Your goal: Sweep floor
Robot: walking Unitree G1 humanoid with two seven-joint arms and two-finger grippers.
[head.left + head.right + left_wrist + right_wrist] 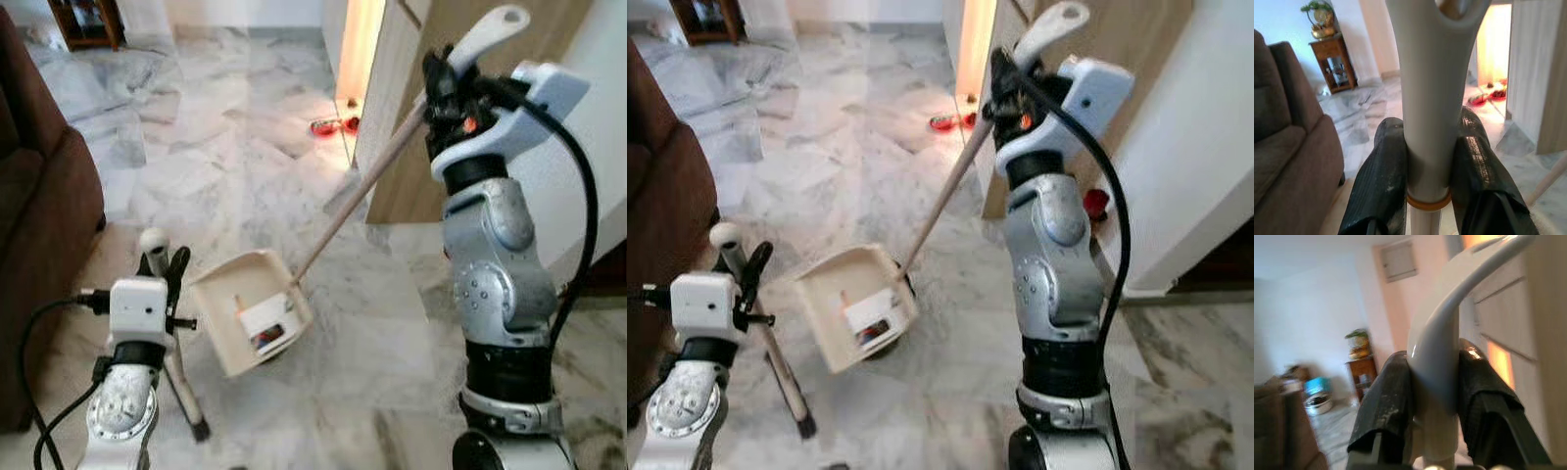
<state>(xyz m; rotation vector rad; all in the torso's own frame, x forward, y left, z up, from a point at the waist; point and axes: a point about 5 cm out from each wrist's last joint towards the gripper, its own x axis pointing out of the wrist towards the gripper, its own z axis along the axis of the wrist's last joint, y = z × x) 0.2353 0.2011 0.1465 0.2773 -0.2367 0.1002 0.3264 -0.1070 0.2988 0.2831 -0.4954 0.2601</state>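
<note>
A cream dustpan [250, 308] is held tilted above the marble floor [245, 166] with a white scrap and small dark debris inside. Its long pale handle [358, 191] rises up to my right gripper [446, 83], which is shut on the grey grip [1437, 357] at the top. My left gripper [162, 269] is shut on the broom handle [1430, 98], just below its rounded white end; the stick slants down to a dark tip [199, 428] on the floor, left of the dustpan.
A brown sofa [39, 225] stands close on the left. A wooden door panel [431, 147] and white wall stand on the right, with red bowls [333, 125] in the lit doorway beyond. A wooden side table [1332, 61] stands far back.
</note>
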